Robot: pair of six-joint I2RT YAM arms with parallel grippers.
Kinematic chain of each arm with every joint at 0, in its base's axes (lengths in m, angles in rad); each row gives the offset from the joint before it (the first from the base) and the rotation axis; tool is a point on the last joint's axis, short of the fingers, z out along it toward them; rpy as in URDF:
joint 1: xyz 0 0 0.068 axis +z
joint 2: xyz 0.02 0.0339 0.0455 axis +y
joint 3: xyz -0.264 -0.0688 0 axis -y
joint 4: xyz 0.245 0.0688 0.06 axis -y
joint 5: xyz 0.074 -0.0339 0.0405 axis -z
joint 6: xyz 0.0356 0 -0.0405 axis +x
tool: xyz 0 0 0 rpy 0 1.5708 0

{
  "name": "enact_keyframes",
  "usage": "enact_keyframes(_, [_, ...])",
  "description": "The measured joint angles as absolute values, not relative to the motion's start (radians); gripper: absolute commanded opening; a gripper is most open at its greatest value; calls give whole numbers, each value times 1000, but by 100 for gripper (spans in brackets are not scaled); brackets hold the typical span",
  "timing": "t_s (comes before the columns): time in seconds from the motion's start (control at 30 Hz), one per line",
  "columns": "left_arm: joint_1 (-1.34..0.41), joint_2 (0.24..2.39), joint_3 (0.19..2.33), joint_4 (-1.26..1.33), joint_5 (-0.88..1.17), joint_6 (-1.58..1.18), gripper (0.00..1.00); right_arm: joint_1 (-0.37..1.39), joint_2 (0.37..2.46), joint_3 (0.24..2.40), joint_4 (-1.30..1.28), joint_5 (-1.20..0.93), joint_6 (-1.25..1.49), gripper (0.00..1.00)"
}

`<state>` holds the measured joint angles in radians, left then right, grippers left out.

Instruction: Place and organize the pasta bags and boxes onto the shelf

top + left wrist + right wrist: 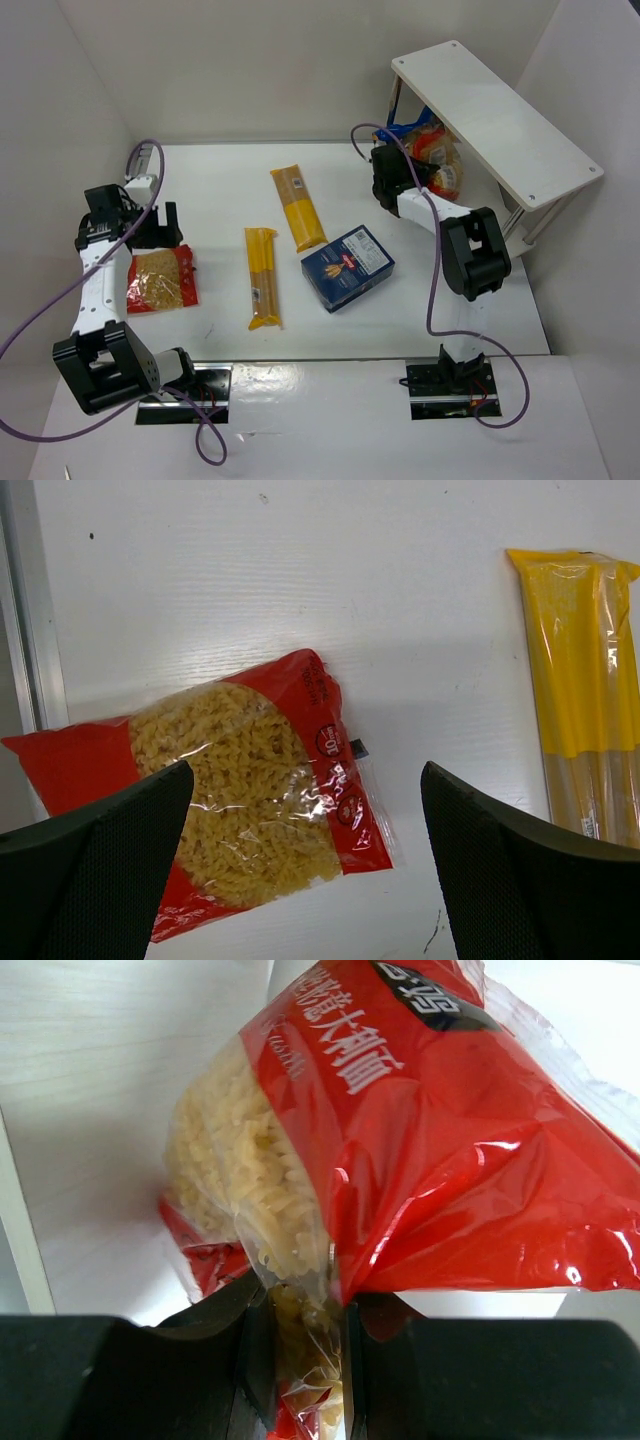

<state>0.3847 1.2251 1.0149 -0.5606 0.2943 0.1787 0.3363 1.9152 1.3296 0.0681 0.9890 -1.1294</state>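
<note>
Right wrist cam: my R gripper (300, 1345) is pinched on a red-edged bag (430, 1160) by its edge, I reckon to slide it into the shelf (500, 110) far right, w/ L gripper (307, 780) spread wide above the 2nd red bag (230, 770) near left, prob. next pick.

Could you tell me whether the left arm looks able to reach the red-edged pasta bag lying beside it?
Probably yes: the left gripper hangs open over the red-edged bag, which lies flat on the table with nothing on top. The spaghetti pack lies well aside.
</note>
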Motion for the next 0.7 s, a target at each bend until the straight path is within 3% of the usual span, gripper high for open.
enact_keyframes(0.3, [410, 1210, 1015, -561, 302, 179, 100, 315, 2011, 1423, 67, 1042, -1092, 2])
enact_keyframes(0.63, [437, 1186, 1010, -566, 303, 179, 100, 302, 2094, 1583, -23, 1050, -981, 18])
enact_keyframes(0.7, [443, 1184, 1008, -568, 304, 179, 100, 299, 2102, 1601, -39, 1048, -965, 32])
